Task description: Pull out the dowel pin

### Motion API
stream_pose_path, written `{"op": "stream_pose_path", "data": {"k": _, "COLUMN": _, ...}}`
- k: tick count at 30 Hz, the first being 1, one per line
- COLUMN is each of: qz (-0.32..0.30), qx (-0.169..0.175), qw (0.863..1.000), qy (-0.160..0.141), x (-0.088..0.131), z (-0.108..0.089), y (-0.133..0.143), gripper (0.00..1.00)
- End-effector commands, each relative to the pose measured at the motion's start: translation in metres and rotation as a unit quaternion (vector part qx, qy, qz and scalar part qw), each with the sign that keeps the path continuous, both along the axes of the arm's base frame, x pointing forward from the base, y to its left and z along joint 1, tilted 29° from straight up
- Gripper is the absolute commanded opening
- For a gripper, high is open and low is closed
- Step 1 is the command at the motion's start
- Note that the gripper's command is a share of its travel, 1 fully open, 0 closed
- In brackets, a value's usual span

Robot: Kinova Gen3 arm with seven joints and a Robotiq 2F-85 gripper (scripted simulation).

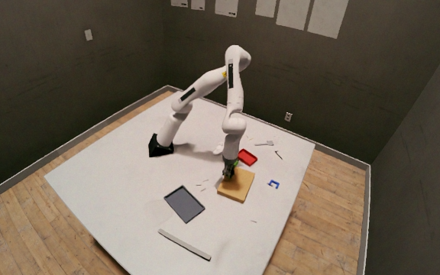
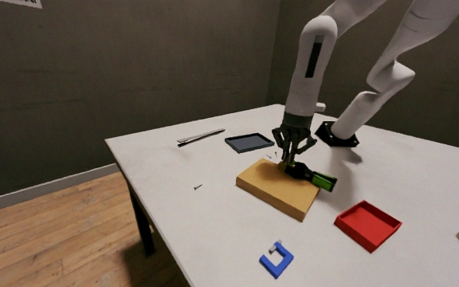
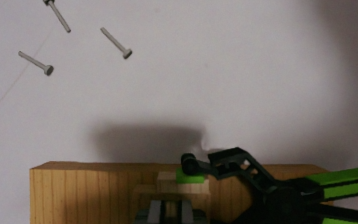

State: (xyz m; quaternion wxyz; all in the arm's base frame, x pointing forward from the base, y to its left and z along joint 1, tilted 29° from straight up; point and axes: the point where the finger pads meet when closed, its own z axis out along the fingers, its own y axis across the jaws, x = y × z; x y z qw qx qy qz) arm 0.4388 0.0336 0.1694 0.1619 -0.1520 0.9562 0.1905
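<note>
My gripper (image 1: 228,176) (image 2: 288,161) (image 3: 170,212) points down at the bench board (image 1: 239,192) (image 2: 271,186) (image 3: 55,195), its fingers nearly together. They appear shut on the dowel pin, which barely shows between the fingertips. In the wrist view a pale wooden piece (image 3: 167,183) and a darker one (image 3: 143,199) sit against each other at the board's edge; which is stop and which is block is unclear. The spring clamp (image 2: 302,171) (image 3: 282,202), black with green handles, has a green jaw pad on the pale piece. Its other jaw and the hole are hidden.
A red tray (image 1: 247,157) (image 2: 368,225) and a blue G-clamp (image 1: 276,184) (image 2: 281,270) lie near the board. A dark grey tray (image 1: 184,204) (image 2: 250,143) lies on its other side. Several loose screws or bolts are scattered about, all of them (image 3: 114,41) off the board.
</note>
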Motion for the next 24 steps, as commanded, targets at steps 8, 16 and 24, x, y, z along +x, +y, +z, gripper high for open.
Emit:
{"op": "stream_pose_path", "data": {"k": 8, "qz": 0.003, "qx": -0.001, "qw": 1.000, "qy": -0.003, "x": -0.0001, "z": 0.0001, "y": -0.0001, "gripper": 0.10}}
{"op": "stream_pose_path", "data": {"k": 16, "qz": 0.004, "qx": -0.002, "qw": 1.000, "qy": -0.003, "x": -0.0001, "z": 0.0001, "y": -0.0001, "gripper": 0.10}}
{"op": "stream_pose_path", "data": {"k": 24, "qz": 0.005, "qx": -0.002, "qw": 1.000, "qy": -0.004, "x": -0.0001, "z": 0.0001, "y": -0.0001, "gripper": 0.10}}
